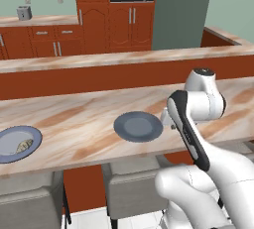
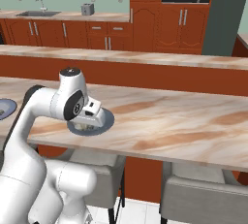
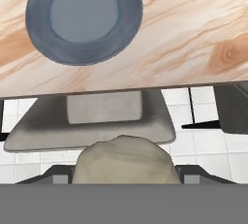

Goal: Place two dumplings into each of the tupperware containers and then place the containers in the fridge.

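A lumpy tan-beige pleated dumpling sits between the two dark finger tips of the gripper in the hand view, filling the gap from one tip to the other, so the pincer appears closed on it at a fairly wide spread that matches the dumpling's own bulk. The hand looks down past the near edge of the pink-and-tan marbled counter, with a grey cushioned stool seat and white floor tiles below, which suggests the dumpling is being carried clear of the surface rather than resting on anything. Just inside that near edge lies a round blue-grey flat plate, bare in the left base view, and the white arm's wrist hangs over its right rim; in the right base view the hand hides much of this plate. A second plate of the same kind lies by the counter's left end and carries another tan dumpling, well apart from the arm. I judge this to be the carrying step: one dumpling is lifted and needs a container to go into. Across the room stand reddish-brown wooden cabinets and a tall grey fridge.
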Tool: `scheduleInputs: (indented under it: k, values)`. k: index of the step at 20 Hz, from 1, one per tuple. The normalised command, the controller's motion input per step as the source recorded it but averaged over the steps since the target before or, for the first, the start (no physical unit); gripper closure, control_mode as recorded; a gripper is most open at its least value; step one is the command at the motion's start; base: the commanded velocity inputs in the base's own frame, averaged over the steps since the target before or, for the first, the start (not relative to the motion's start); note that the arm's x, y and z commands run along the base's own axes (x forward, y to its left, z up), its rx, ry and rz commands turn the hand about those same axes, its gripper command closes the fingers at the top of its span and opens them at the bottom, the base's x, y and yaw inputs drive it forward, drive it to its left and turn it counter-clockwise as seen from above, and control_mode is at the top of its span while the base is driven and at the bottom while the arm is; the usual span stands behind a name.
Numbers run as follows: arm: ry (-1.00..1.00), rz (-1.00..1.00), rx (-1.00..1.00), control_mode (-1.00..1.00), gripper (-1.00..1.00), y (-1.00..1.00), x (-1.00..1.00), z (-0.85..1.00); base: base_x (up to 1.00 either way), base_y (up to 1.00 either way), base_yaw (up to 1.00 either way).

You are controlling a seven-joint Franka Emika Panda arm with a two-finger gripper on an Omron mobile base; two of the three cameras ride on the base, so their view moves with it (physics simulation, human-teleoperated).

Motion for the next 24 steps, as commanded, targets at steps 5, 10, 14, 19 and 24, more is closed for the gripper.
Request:
scheduleInputs:
  k: [5, 10, 14, 19, 24]
  values:
    - [0.0, 0.0, 0.0, -1.0, 1.0, 0.0, -0.05, 0.16, 0.0, 0.0, 0.0]
    - [0.0, 0.0, 0.0, 1.0, 1.0, 0.0, 0.0, 0.0, -0.49, 0.01, 0.0]
    - [0.0, 0.0, 0.0, 1.0, 1.0, 0.0, 0.0, 0.0, -0.73, 0.77, 0.0]
    - [0.0, 0.0, 0.0, 1.0, 1.0, 0.0, 0.0, 0.0, -0.13, 1.0, 0.0]
    - [0.0, 0.0, 0.0, 1.0, 1.0, 0.0, 0.0, 0.0, 0.0, 1.0, 0.0]
